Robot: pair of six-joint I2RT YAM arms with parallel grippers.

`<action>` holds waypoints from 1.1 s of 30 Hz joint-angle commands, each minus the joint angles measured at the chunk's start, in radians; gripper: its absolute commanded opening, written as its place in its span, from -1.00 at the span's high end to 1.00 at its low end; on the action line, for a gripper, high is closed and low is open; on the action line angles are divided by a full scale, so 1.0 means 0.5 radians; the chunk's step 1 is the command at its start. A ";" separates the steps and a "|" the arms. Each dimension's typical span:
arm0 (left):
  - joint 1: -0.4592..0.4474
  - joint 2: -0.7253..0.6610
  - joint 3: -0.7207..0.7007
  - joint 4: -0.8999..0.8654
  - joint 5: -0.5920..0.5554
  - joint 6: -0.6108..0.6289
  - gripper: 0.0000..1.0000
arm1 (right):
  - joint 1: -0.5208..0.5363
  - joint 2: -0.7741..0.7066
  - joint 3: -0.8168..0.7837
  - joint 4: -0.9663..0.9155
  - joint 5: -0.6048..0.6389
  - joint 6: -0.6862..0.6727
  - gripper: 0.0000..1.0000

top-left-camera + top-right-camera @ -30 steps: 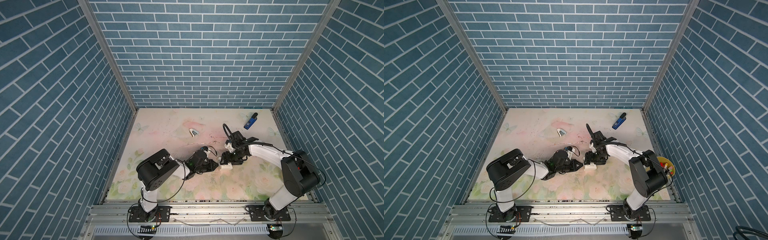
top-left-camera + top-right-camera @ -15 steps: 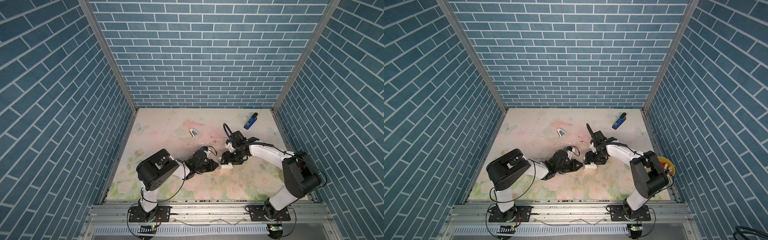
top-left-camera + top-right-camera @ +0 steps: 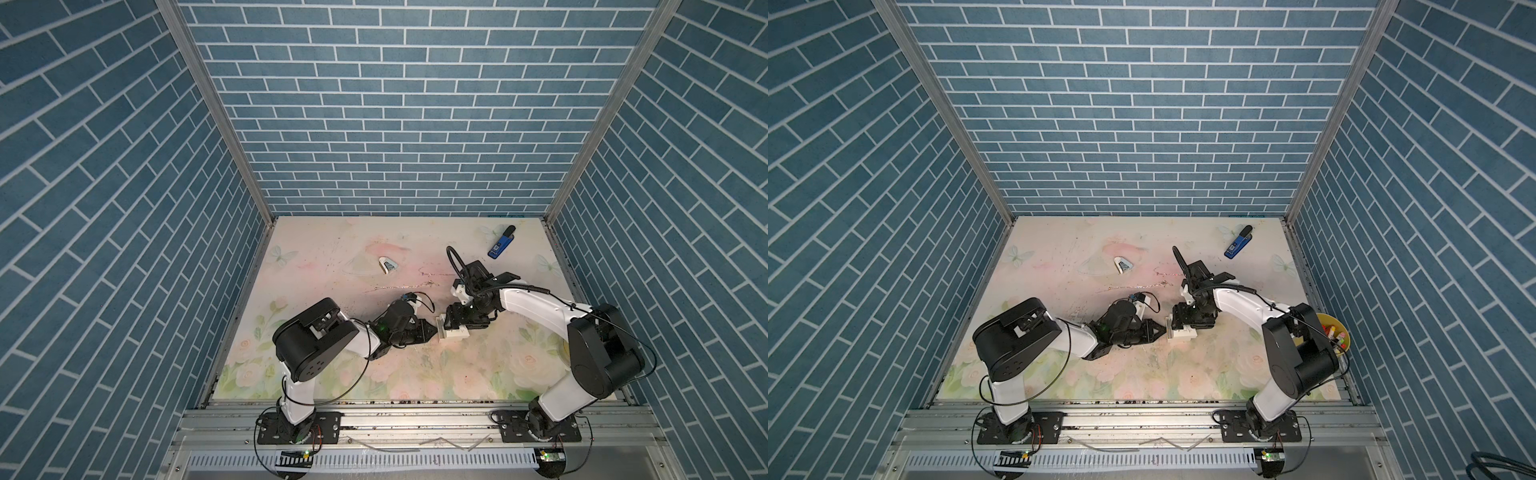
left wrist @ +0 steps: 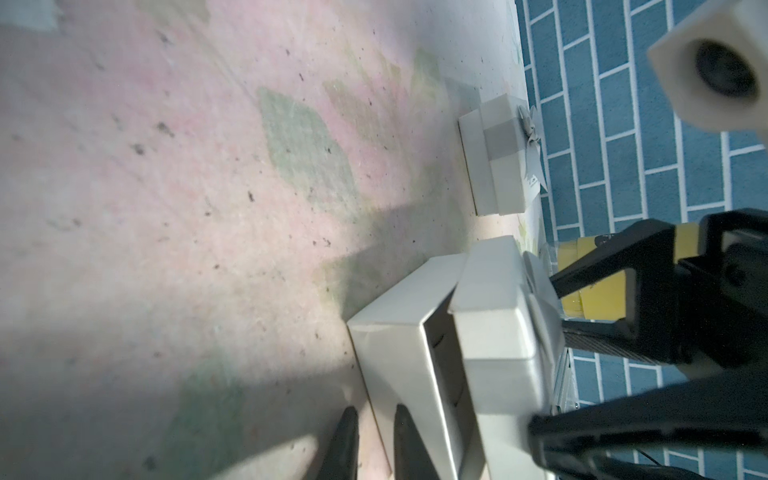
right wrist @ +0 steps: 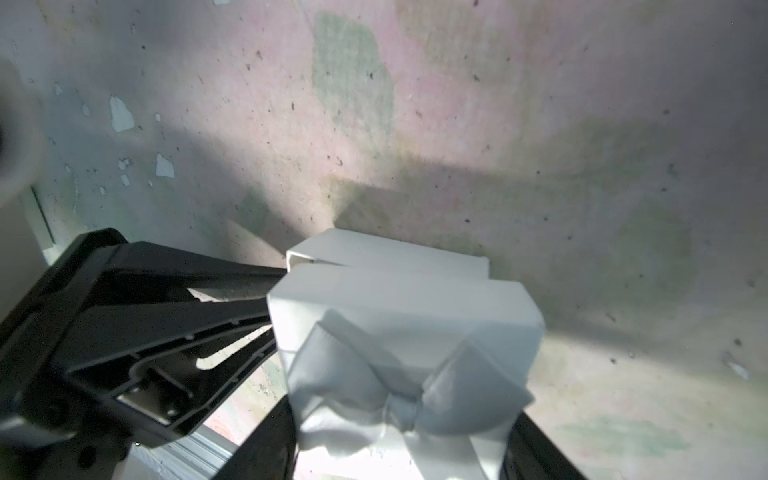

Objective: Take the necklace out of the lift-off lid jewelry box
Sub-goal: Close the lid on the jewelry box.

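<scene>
As left gripper (image 4: pixel 374 415) rested against outside of box base (image 4: pixel 395 345) wall, fingers nearly together, right gripper (image 5: pixel 399 419) clamped lid (image 5: pixel 399 299) by its sides, grey bow (image 5: pixel 395 399) on top. Lid sat tilted, partly off base, dark gap showing between. Necklace could not be made out inside base. Base rested on floral mat (image 3: pixel 332 257). Thin chain (image 3: pixel 399 286) lay on mat beyond base, well apart. Second ribboned box (image 4: pixel 494 166) stood past base, apart.

Access to box base (image 4: pixel 399 365) blocked by lid (image 4: pixel 494 332); only narrow gap btwn.
</scene>
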 commanded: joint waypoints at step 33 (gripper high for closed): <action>-0.020 0.028 0.048 -0.014 0.023 0.035 0.63 | 0.091 0.113 0.096 0.029 -0.190 -0.038 -0.42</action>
